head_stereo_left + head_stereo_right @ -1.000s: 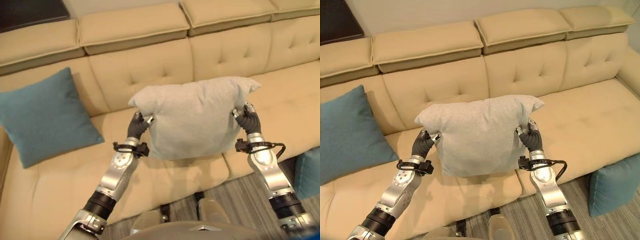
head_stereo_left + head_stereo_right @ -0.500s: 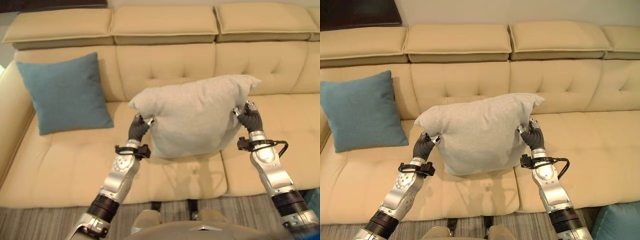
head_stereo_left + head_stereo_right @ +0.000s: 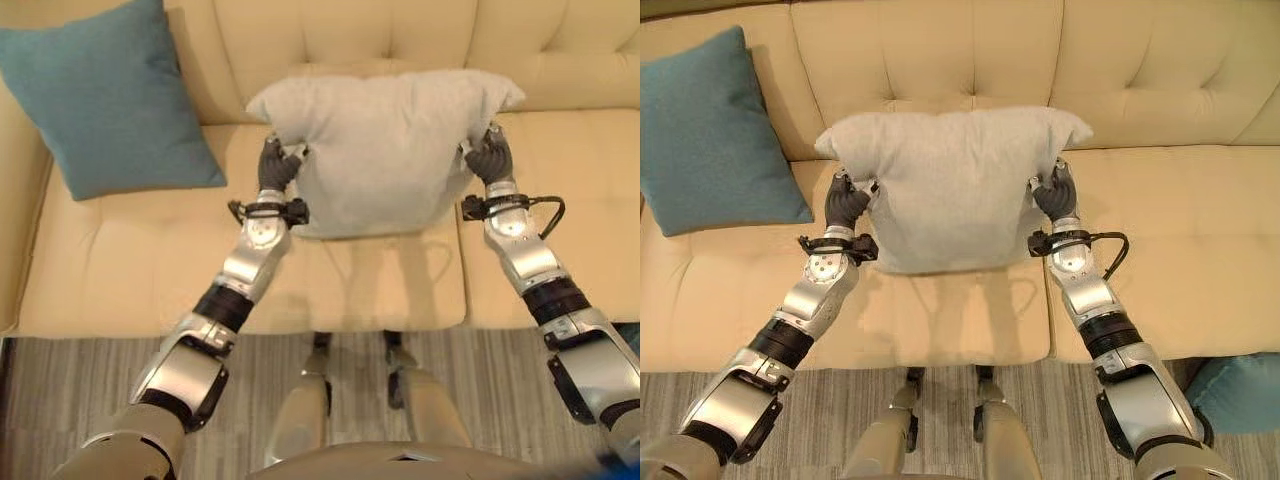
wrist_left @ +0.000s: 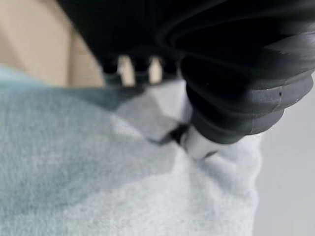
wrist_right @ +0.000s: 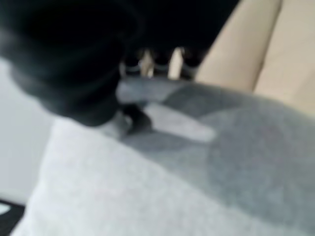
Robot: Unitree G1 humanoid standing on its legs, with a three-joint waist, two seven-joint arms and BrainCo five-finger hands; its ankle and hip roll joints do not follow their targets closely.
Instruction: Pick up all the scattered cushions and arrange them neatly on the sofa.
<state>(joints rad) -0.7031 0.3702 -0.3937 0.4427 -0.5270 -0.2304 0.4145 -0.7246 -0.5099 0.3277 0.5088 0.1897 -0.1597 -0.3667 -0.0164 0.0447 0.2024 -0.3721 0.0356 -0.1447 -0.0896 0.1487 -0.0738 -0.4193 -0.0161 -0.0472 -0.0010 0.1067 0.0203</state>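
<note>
Both hands grip the grey cushion [image 3: 955,190] by its side edges, the left hand [image 3: 845,203] and right hand [image 3: 1055,192] each pinching the fabric, so it hangs square between them above the sofa [image 3: 1200,230] seat. Past the hands it nears the backrest, likely to be stood upright. Well off beyond the left hand, a teal cushion [image 3: 715,130] already leans there.

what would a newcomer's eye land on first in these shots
First, the light grey cushion held up over the middle of the beige sofa, the left hand and right hand pinching its two sides. Next, the teal cushion leaning against the backrest to the robot's left.
</note>
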